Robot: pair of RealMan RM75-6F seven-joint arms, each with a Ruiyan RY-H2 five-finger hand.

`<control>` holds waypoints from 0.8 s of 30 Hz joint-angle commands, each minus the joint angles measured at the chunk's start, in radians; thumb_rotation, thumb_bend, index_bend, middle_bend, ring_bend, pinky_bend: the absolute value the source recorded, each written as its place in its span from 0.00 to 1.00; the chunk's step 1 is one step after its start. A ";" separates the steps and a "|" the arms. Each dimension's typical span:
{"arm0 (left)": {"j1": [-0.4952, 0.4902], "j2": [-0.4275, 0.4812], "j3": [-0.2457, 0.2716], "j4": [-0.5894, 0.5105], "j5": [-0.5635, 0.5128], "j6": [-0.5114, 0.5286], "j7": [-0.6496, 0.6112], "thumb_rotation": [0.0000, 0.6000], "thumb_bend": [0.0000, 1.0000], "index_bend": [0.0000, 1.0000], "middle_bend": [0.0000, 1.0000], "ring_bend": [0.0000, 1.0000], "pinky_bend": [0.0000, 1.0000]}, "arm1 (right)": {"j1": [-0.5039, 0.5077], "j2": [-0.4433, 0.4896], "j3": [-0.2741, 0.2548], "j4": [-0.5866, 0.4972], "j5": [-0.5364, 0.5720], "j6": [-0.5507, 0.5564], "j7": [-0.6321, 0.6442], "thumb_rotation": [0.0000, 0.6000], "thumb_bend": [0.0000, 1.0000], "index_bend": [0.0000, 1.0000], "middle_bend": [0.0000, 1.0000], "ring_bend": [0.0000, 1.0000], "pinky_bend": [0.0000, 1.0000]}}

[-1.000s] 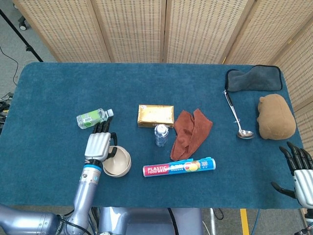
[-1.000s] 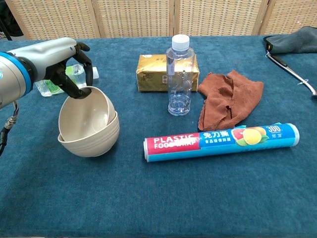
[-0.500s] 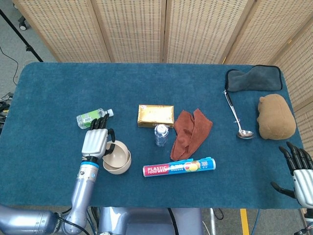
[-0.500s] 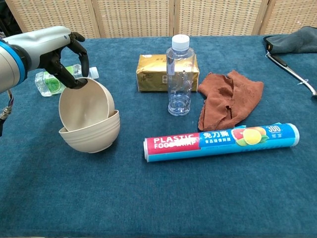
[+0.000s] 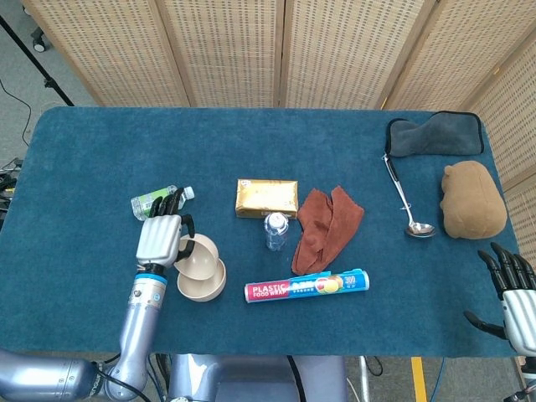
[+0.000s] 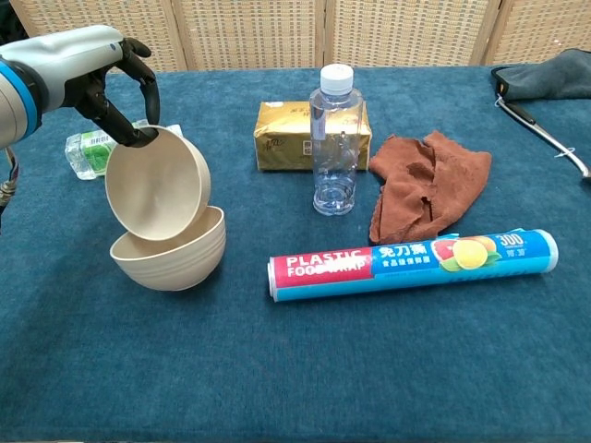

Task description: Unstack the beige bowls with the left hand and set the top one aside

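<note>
Partly we cannot see everything: the green-label bottle (image 5: pixel 151 201) is half hidden behind the left hand (image 5: pixel 159 239), and the right hand (image 5: pixel 511 289) is cut off at the corner of the head view and does not appear in the chest view. Its fingers are spread and hold nothing.

We count two beige bowls. The top bowl (image 6: pixel 155 183) is tilted with its opening towards the camera, and the left hand (image 6: pixel 115 78) grips its far rim; its lower edge seems to sit just inside the bottom bowl (image 6: pixel 171 261), which stands on the blue table (image 5: pixel 100 151). We count also two bottles, one clear bottle (image 6: pixel 334 138) standing upright, one gold packet (image 5: pixel 266 198), one brown cloth (image 6: pixel 425 185) and one roll of plastic wrap (image 6: pixel 414 261).

Compared with one second ago, the top bowl is higher and more tilted, almost out of the bottom one.
</note>
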 commanded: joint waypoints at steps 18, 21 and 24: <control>0.015 0.090 -0.028 0.003 -0.027 0.001 -0.037 1.00 0.42 0.82 0.05 0.07 0.00 | 0.002 -0.001 -0.001 -0.004 0.001 -0.006 -0.009 1.00 0.10 0.08 0.00 0.00 0.05; 0.019 0.093 -0.017 0.011 -0.029 -0.007 -0.046 1.00 0.42 0.82 0.05 0.07 0.00 | 0.003 -0.002 -0.001 -0.004 0.004 -0.010 -0.010 1.00 0.10 0.08 0.00 0.00 0.05; 0.023 0.095 -0.005 0.018 -0.027 -0.010 -0.052 1.00 0.42 0.82 0.05 0.07 0.00 | 0.004 -0.002 -0.001 -0.004 0.005 -0.012 -0.012 1.00 0.10 0.08 0.00 0.00 0.05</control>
